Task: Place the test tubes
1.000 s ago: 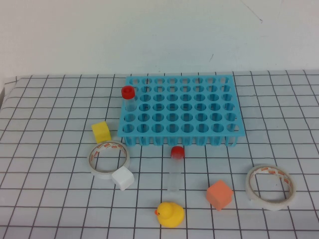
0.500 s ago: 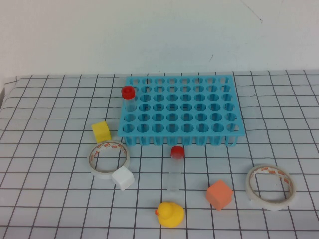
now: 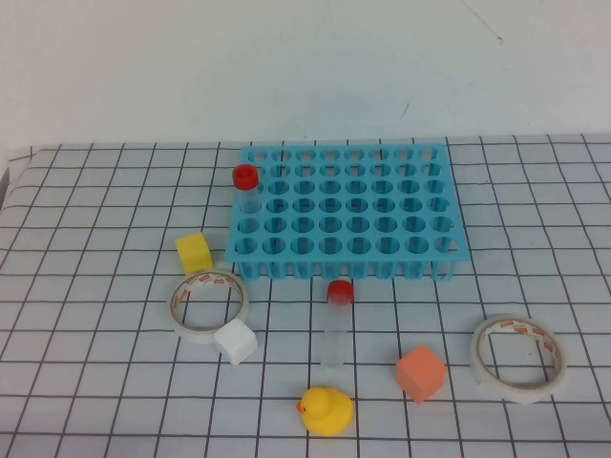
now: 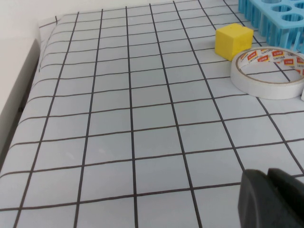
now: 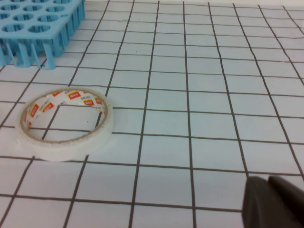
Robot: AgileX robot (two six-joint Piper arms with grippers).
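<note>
Here, the left gripper [image 4: 269, 192] and right gripper [image 5: 269, 195] hang over the grid-lined table [image 3: 95, 239], pressed together and empty, while a red-capped clear plastic test tube [image 3: 335, 326] lies near the blue plastic rack [image 3: 340, 212].

Probably a robotics lab's test bench, not a home or a shop. Told by the table [image 3: 95, 382] under a white sheet ruled in a black grid, backed by a bare white wall [image 3: 286, 67]. Told too by lab ware: a blue tube rack [image 3: 346, 260] with a red-capped test tube [image 3: 246, 186] upright at its edge and a second tube [image 3: 335, 329] lying flat. Out ahead of the left pincer [image 4: 273, 199], a tape roll [image 4: 266, 85] and a yellow cube [image 4: 232, 40]; ahead of the right pincer [image 5: 275, 202], another tape roll [image 5: 66, 142]. Scattered about, a rubber duck [image 3: 326, 412], an orange cube [image 3: 420, 372], a white cube [image 3: 235, 341].
</note>
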